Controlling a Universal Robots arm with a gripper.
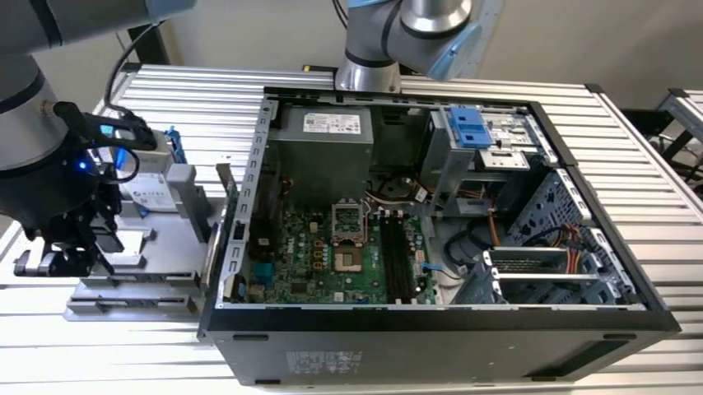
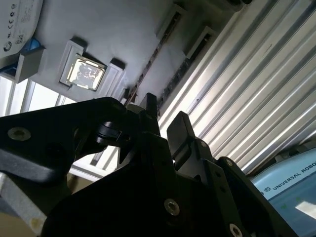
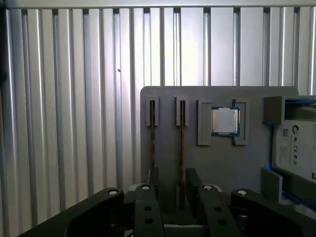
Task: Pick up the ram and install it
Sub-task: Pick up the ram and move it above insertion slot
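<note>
My end effector (image 3: 173, 178) sits over the ram (image 3: 181, 143)
My fingers (image 3: 148, 207) are spread, one each side of the ram, which sits in the grey tray (image 3: 222, 165) on the counter (image 3: 74, 123), low at the exterior view's left

- Bare ribbed surface (image 3: 69, 108) lies open beside the grey tray (image 3: 222, 168) under the tool (image 3: 173, 173).
- The computer case (image 1: 439, 346) wall rises between tray and motherboard (image 1: 308, 247).

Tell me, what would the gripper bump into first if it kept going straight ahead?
Probably the ram nearer the silver chip, slotted in the grey tray. In the first wrist view it lines up between the open fingers of the gripper. Depth is hard to judge.
</note>
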